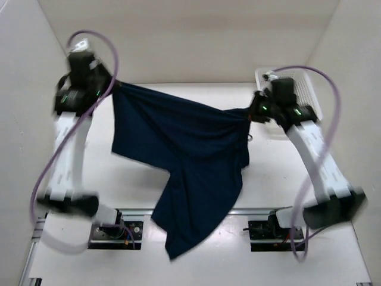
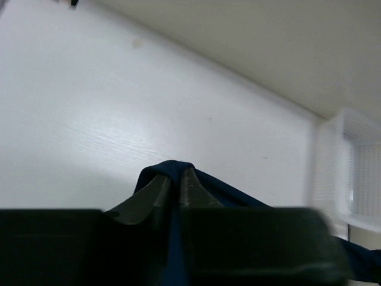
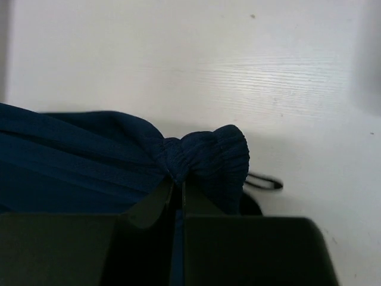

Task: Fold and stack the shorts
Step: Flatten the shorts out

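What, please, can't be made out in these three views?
- Top view: the right arm hides part of the basket.
- Left wrist view: the body of the left gripper hides most of the shorts; the basket is blurred and cut off at the right edge.
- Right wrist view: the right gripper covers the shorts below the pinch.

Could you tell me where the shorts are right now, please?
In the top view the shorts hang at centre, stretched between the left gripper and right gripper, each shut on an end.
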You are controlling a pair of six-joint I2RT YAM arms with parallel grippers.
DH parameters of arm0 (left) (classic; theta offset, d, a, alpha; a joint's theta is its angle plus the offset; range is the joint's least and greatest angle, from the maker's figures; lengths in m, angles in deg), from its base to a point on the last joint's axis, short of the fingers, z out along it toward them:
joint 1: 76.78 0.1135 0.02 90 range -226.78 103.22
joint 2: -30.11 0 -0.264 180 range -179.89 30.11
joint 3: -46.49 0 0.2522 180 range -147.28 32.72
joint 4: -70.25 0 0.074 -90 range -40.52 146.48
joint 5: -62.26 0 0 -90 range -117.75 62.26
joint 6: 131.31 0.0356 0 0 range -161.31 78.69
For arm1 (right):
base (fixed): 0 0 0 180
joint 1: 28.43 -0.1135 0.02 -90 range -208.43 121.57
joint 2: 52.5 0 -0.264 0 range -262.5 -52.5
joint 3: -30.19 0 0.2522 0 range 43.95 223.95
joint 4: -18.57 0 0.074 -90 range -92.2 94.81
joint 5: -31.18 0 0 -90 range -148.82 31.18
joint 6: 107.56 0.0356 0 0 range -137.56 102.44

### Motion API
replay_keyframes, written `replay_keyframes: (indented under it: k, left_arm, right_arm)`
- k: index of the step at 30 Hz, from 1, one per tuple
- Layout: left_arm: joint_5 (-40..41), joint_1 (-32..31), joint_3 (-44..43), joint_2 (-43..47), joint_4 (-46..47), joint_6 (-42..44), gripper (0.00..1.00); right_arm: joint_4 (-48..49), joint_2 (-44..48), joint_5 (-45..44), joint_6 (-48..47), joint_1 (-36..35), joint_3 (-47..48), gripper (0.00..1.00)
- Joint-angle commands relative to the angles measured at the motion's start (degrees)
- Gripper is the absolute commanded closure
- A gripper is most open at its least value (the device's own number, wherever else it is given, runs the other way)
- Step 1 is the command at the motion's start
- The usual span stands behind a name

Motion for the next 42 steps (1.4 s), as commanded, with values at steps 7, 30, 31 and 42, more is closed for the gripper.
replay_keyframes:
  k: [7, 30, 31, 42]
  left_arm:
    - [-4.48, 5.74, -43.32, -52.14, -16.55, 5.32, 0.01]
    - [-8.97, -28.98, 56.48, -7.17, 7.60, -14.27, 0.50]
    - [-8.35, -28.99, 58.40, -7.17, 7.60, -15.76, 0.43]
    - [-10.98, -28.37, 64.31, -9.10, 11.46, -17.00, 0.42]
  right_arm:
    - [5.48, -36.08, -8.30, 0.99, 2.37, 21.32, 0.08]
    - [11.38, 8.04, -0.39, 7.15, 2.37, -40.83, 0.19]
    - [10.86, 8.83, -0.39, 7.15, 2.37, -41.53, 0.19]
    - [9.62, 9.46, -0.92, 6.63, 2.37, -40.22, 0.17]
